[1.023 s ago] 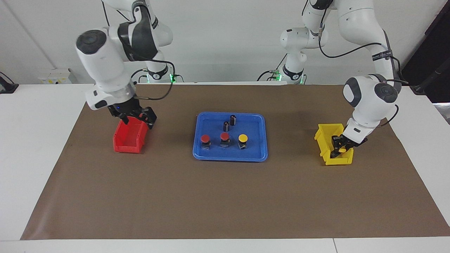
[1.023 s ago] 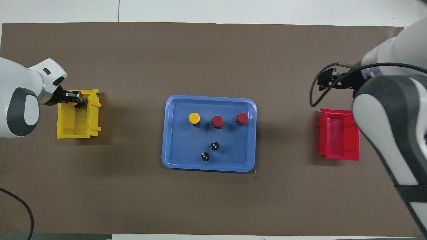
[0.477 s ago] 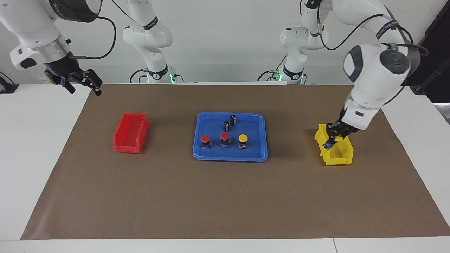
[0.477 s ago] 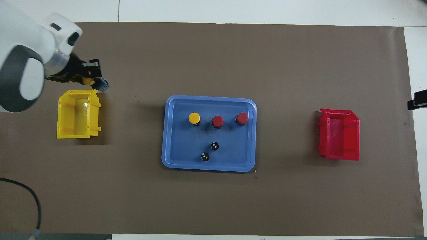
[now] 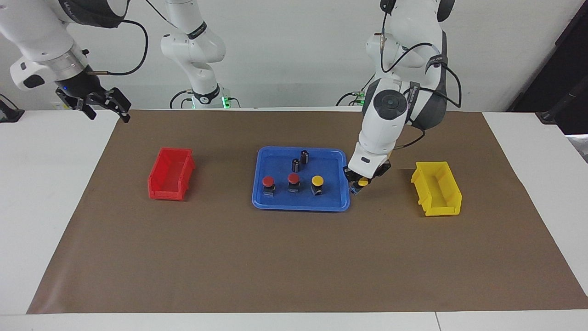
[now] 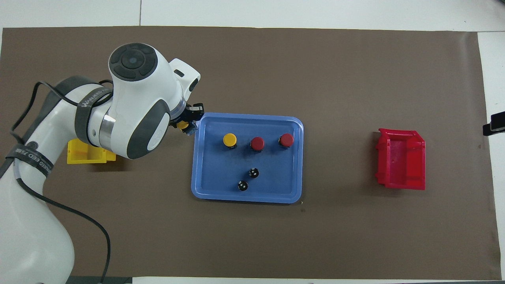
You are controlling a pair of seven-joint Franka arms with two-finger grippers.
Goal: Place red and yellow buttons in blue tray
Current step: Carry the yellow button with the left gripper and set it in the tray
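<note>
My left gripper (image 5: 359, 184), mid-frame, clamps the last yellow mushroom-cap push button (image 5: 363, 182) over the shallow blue plastic tray's (image 5: 301, 205) rim. I should carry it inward, clear of the seated buttons, then lower upright. My right gripper (image 5: 102, 105) waits, fingers spread, upper left.

The facing view looks down from a high camera across the table toward the two robot bases at 12 o'clock, far enough to take in the whole brown mat (image 5: 294, 257) and the white wall. The overhead view looks steeply down from above the robots' own end, with the arms entering from 6 o'clock, and sits closer, so the mat (image 6: 252, 244) nearly fills it. Both share the blue tray (image 5: 340, 204) (image 6: 197, 189) at centre, the red bin (image 5: 171, 174) (image 6: 400, 159) and the yellow bin (image 5: 436, 188) (image 6: 88, 156), half a turn apart: the red bin lies at 9 o'clock in the facing view, 3 o'clock overhead.
</note>
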